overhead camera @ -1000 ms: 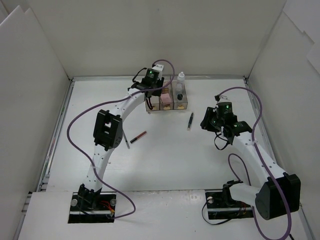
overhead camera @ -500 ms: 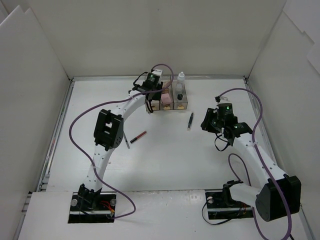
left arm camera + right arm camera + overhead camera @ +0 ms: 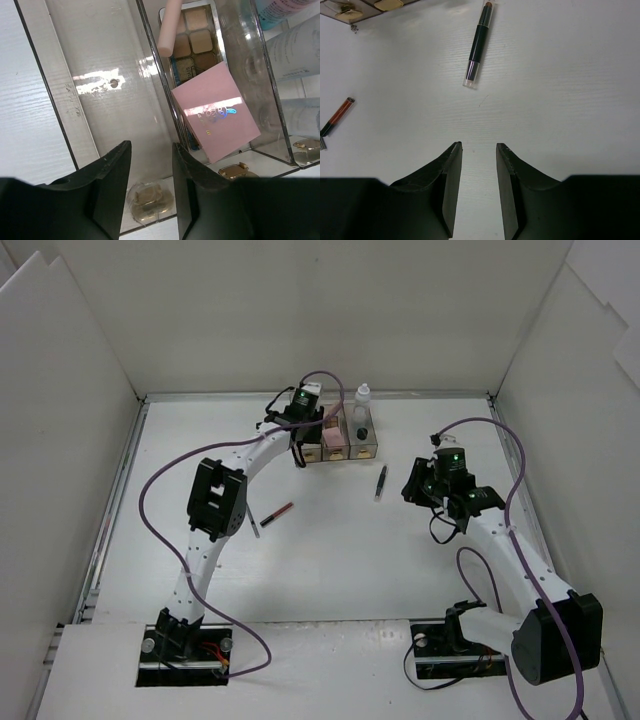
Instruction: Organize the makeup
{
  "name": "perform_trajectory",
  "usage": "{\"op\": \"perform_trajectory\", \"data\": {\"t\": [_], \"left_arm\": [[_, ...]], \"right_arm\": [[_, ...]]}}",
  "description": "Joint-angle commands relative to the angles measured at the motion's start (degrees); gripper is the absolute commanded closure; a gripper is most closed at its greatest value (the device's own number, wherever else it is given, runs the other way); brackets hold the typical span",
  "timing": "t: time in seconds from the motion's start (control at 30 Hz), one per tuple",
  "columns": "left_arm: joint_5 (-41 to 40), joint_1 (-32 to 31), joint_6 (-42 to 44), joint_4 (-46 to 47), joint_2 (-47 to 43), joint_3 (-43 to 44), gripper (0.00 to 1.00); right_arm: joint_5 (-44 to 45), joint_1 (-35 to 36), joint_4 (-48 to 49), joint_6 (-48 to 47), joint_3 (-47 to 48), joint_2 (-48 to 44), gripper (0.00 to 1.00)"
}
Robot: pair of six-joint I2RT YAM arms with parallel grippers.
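Observation:
A clear three-compartment box [image 3: 366, 452] stands at the back of the table. My left gripper [image 3: 300, 445] hangs over it, open and empty. In the left wrist view the gripper [image 3: 151, 150] is above the box's bare left compartment [image 3: 115, 115]. The middle compartment holds a brown eyeshadow palette [image 3: 192, 42], a pink square pad [image 3: 215, 110] and a pink stick [image 3: 169, 25]. A white-blue bottle [image 3: 363, 398] stands in the right compartment. A black pencil [image 3: 381, 482] [image 3: 479, 42] and a red pencil [image 3: 277, 512] [image 3: 337, 116] lie on the table. My right gripper [image 3: 412, 490] [image 3: 478, 147] is open and empty, short of the black pencil.
A small grey item [image 3: 253, 526] lies beside the red pencil's near end. White walls [image 3: 90, 420] enclose the table on the left, back and right. Purple cables loop off both arms.
My left gripper has come down slightly over the box's left end. The right arm has hardly moved. The pencils lie where they were.

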Motion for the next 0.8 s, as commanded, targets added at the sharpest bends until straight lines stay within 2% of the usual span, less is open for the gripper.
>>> {"op": "perform_trajectory", "data": {"t": [0.0,0.1,0.23,0.57,0.77], "left_arm": [[1.07,-0.47,-2.75,2.58,-3.37,-0.03,0.65],[-5.50,-1.08,-3.45,4.42,-6.09,-2.75,0.64],[-10.09,-1.61,-4.42,4.43,-7.95,-3.64,0.64],[-12.90,-3.02,-6.97,4.78,-8.56,-0.39,0.64],[-10.54,-3.02,-8.82,5.57,-6.99,1.63,0.64]], "right_arm": [[-0.46,-0.07,1.40,0.85,-0.31,-1.58,0.69],[-0.46,-0.16,1.31,0.94,-0.57,-1.84,0.69],[-0.11,-0.25,1.40,0.85,-0.66,-2.11,0.69],[-0.29,-0.16,1.40,0.50,0.13,-1.05,0.69],[-0.29,-0.07,1.40,0.24,0.22,-0.52,0.70]]}}
